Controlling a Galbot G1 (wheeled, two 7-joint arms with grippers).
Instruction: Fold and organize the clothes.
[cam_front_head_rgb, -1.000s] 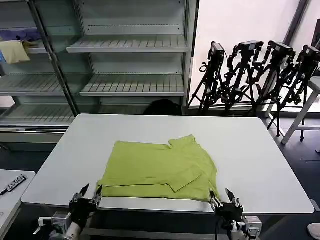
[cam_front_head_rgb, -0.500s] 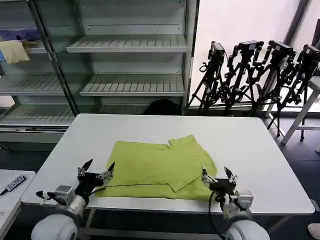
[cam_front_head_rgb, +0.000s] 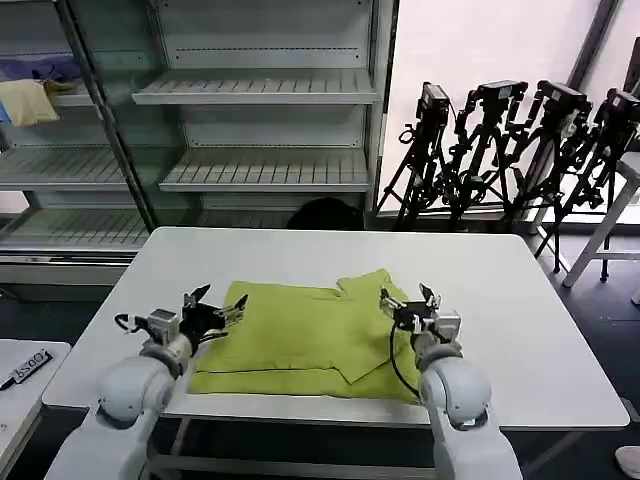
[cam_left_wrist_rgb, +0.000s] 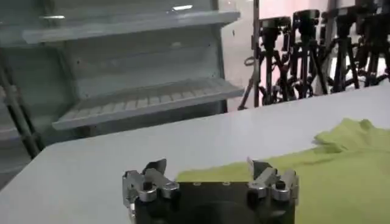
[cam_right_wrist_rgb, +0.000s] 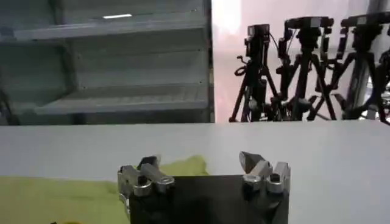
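The clothes are one lime yellow-green T-shirt (cam_front_head_rgb: 320, 340), lying partly folded in the middle of the white table (cam_front_head_rgb: 520, 330), with a sleeve sticking out at its far right. My left gripper (cam_front_head_rgb: 222, 303) hovers open over the shirt's left edge, nothing between its fingers. My right gripper (cam_front_head_rgb: 408, 296) hovers open over the shirt's right side near the sleeve, also empty. In the left wrist view the left gripper (cam_left_wrist_rgb: 207, 167) points across the table with the shirt (cam_left_wrist_rgb: 341, 176) beside and under it. In the right wrist view the right gripper (cam_right_wrist_rgb: 198, 163) has the shirt (cam_right_wrist_rgb: 61, 198) under it.
Metal shelves (cam_front_head_rgb: 265, 170) stand behind the table. A pale yellow cloth (cam_front_head_rgb: 28, 100) and a purple-blue cloth (cam_front_head_rgb: 40, 68) lie on a shelf at far left. Camera tripods (cam_front_head_rgb: 520, 150) stand at back right. A low side table (cam_front_head_rgb: 25, 385) sits at near left.
Both arms have risen from below the table's near edge and moved forward over the shirt. Both grippers stayed open. The shirt has not moved.
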